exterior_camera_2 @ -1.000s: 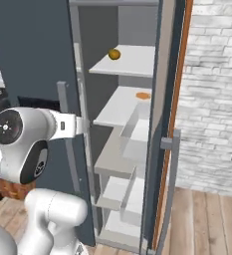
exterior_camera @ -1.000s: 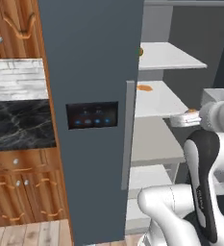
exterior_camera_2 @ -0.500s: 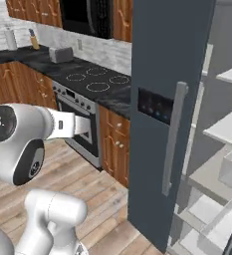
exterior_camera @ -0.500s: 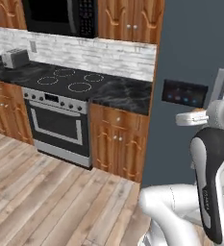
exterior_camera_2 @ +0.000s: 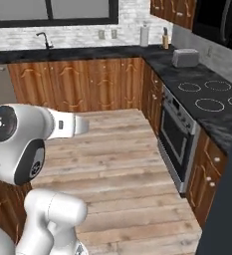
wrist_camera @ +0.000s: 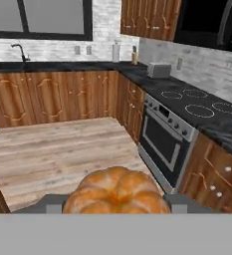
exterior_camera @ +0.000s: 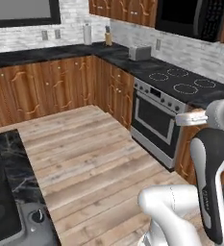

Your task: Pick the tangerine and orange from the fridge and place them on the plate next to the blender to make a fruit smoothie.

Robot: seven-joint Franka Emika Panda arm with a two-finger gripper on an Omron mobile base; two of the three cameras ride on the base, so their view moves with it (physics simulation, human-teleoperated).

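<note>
One fruit, seemingly the tangerine (wrist_camera: 115, 191), is being carried clamped in the jaws across the kitchen, while plate delivery and the second fruit are judged outstanding.

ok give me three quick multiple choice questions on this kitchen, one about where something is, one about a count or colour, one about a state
1. Where is the toaster?
A. on the counter beside the stovetop
B. on the wooden floor
C. inside the oven

2. How many burner rings show on the stovetop in the left base view?
A. two
B. four
C. six

3. What is the state of the fingers?
A. wide open, holding nothing
B. shut on an orange fruit
C. shut on a cup

Answers:
1. A, the silver toaster sits on the black counter just past the burners.
2. B, four pale rings are marked on the dark top.
3. B, the ribbed orange fruit sits between the fingers in the hand view.
</note>
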